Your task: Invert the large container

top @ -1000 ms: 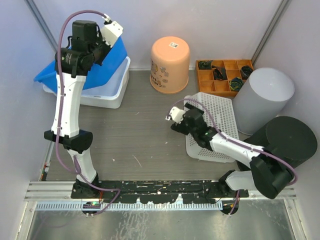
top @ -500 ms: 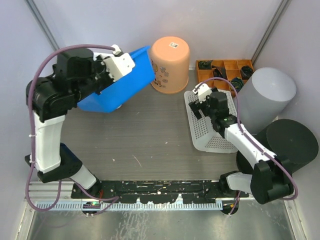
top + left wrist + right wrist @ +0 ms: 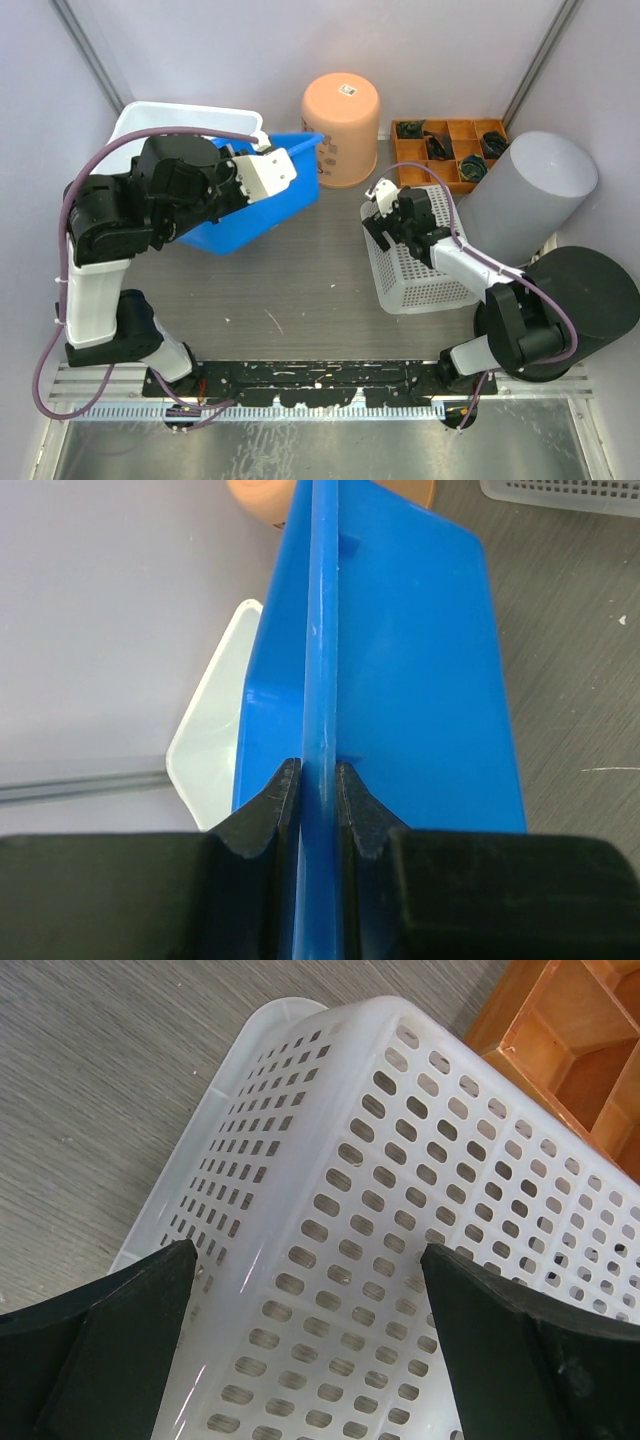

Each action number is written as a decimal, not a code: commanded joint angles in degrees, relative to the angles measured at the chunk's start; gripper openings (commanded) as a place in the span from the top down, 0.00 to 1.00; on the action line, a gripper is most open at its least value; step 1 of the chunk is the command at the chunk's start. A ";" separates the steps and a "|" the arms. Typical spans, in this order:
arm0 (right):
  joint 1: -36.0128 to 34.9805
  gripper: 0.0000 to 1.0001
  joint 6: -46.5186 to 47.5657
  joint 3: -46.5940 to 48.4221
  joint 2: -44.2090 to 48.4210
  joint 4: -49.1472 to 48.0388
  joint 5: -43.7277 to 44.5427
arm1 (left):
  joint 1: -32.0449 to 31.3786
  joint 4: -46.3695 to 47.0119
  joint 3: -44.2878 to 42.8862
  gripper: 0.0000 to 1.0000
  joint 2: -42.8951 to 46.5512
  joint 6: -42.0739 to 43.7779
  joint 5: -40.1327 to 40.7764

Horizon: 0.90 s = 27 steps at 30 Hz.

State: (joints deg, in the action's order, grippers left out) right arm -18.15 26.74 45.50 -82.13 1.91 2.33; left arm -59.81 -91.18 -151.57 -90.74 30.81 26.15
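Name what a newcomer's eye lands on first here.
The bright blue bin at left, tilted, its rim pinched in the left tool, beside a white tub. At right, the right tool hangs open over a white perforated basket. An upturned peach bucket stands at the back.

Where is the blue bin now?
Top view, left rear: the blue bin, tilted in the left gripper, between the white tub and the orange bucket.
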 commanded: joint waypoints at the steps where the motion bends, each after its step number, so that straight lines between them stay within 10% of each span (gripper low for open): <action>1: 3.16 0.00 1.73 -4.11 -5.55 13.67 15.64 | -2.97 0.26 -1.76 1.00 0.85 0.53 6.46; 8: 3.14 0.00 1.64 -4.25 -6.42 13.02 16.71 | -15.32 3.38 -0.34 1.00 1.60 9.45 22.14; 19: 3.15 0.00 1.65 -4.27 -7.02 11.81 19.75 | -10.94 -9.01 14.40 1.00 1.45 -6.30 -10.26; 27: 3.15 0.00 1.82 -4.88 -5.64 11.38 21.07 | -9.56 -5.57 28.41 1.00 3.91 -6.81 -17.96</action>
State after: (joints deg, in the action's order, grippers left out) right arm -19.31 26.06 45.15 -83.94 -0.47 6.22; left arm -70.85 -91.18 -124.79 -90.21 26.41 13.15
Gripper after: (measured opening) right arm 0.999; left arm 0.126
